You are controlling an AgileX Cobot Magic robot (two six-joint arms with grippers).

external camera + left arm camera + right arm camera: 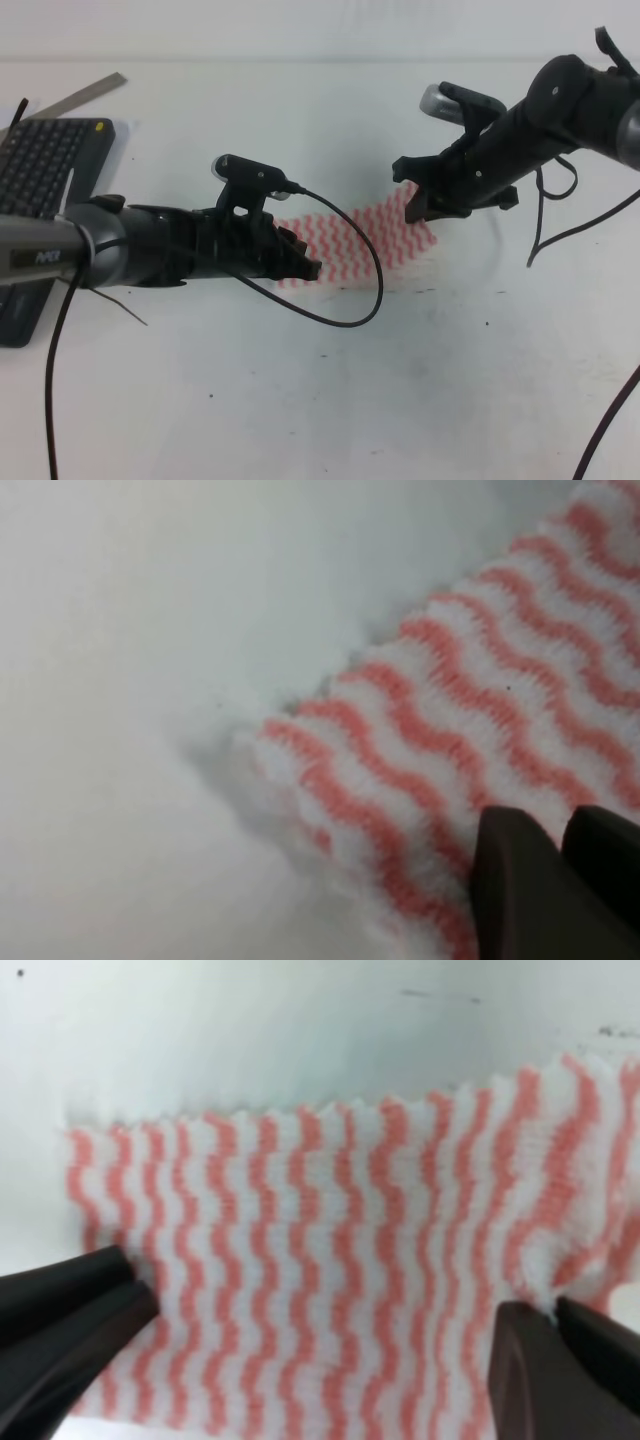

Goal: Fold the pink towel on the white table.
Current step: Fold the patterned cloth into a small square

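The exterior high view shows the pink towel (pixel 350 245) lying near the middle of the white table (pixel 330 400), stretched between the two arms. The left gripper (pixel 305 265) is set at the towel's left end and the right gripper (pixel 425 205) at its right end, so that the cloth is approached from both sides at once, as a fold requires. A keyboard (pixel 40 165) is seen at the far left edge, well apart from the towel, with a metal ruler (pixel 85 95) lying beyond it.

In the left wrist view, the towel (pixel 470 710) is seen with a corner slightly lifted off the table (pixel 120 680), a soft shadow lying beneath the raised edge. The dark fingertips (pixel 520 880) are placed on or just over the cloth at the lower right; whether the left gripper is clamped on the cloth cannot be told, since only the tips are shown.

In the right wrist view, the towel (pixel 330 1260) is spread wide and the two fingers are together at the lower right, so the right gripper is held closed on the cloth. The towel's right edge is bunched and raised at the fingers. It is judged that the edges are being taken up and that the fold itself is not yet made.
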